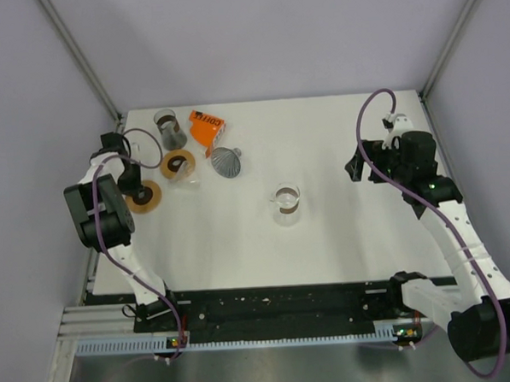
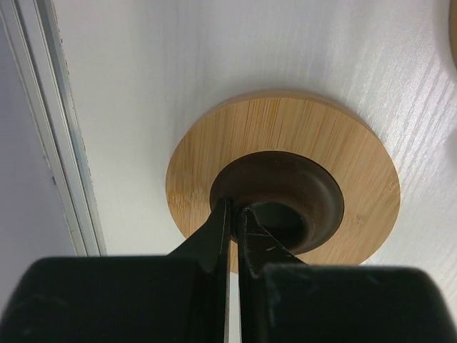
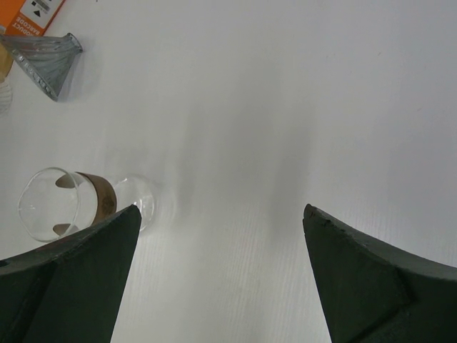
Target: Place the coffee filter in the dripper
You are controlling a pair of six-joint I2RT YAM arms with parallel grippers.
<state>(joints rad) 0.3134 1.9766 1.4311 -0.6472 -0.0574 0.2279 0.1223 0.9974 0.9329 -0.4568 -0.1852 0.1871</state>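
A grey ribbed cone-shaped filter lies on its side on the white table; it also shows in the right wrist view. A glass dripper with a wooden ring stands to its left. My left gripper is at a flat wooden disc with a dark brown collar, at the table's left edge. Its fingers are pinched on the collar's near rim. My right gripper is open and empty over bare table at the right, shown wide apart in the right wrist view.
An orange filter pack and a small glass vessel lie at the back left. A glass carafe with a brown band stands mid-table and shows in the right wrist view. The table's left rail runs close by the disc.
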